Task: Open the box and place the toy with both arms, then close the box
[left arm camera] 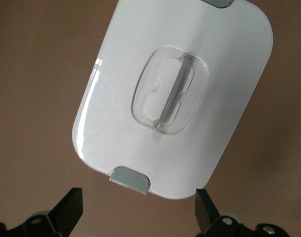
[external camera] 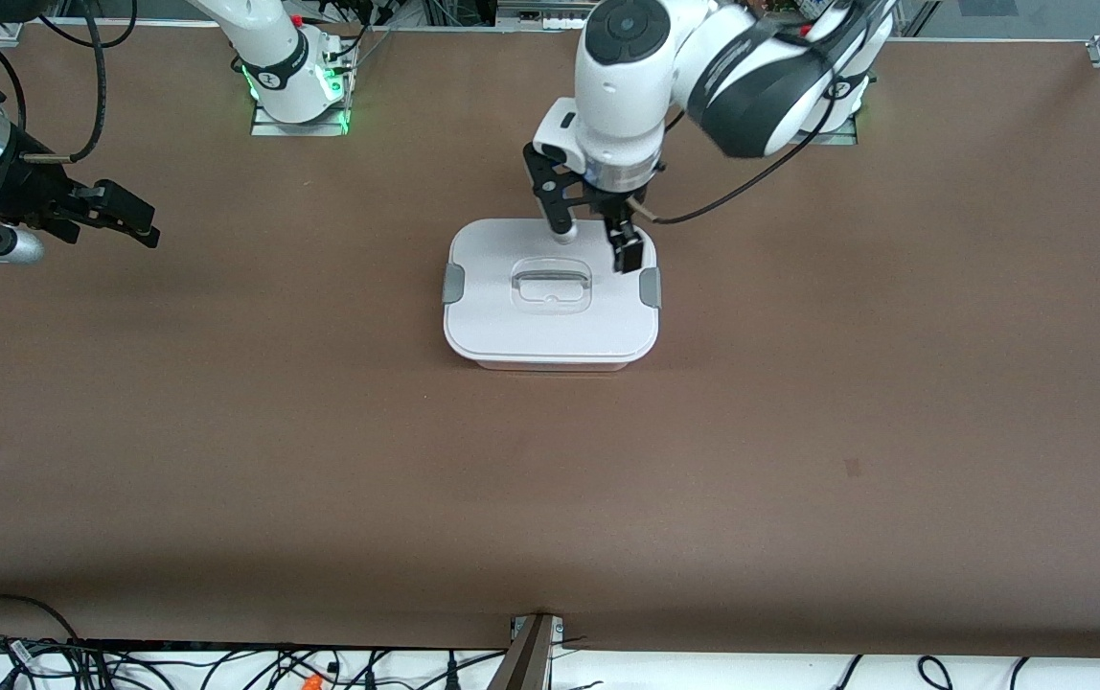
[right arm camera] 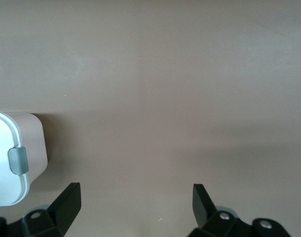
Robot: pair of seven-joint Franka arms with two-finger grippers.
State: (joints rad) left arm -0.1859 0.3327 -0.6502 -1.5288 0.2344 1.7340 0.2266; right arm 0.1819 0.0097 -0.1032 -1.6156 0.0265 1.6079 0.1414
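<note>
The rounded plastic box (external camera: 550,361) showed pale pink walls under a plain white lid (external camera: 550,316) with grey side clips (external camera: 453,284) and a clear recessed handle (external camera: 551,282); the table (external camera: 799,431) was matte brown.

You have the box (external camera: 550,331) sitting flat on the table (external camera: 799,431), its white lid (external camera: 512,316) on and level, a grey clip (external camera: 453,283) at each short end and the clear recessed handle (external camera: 551,284) in the middle. It lies directly under the left pincer (external camera: 591,241), whose fingers are spread above the lid's edge, and well apart from the right pincer (external camera: 133,218).
</note>
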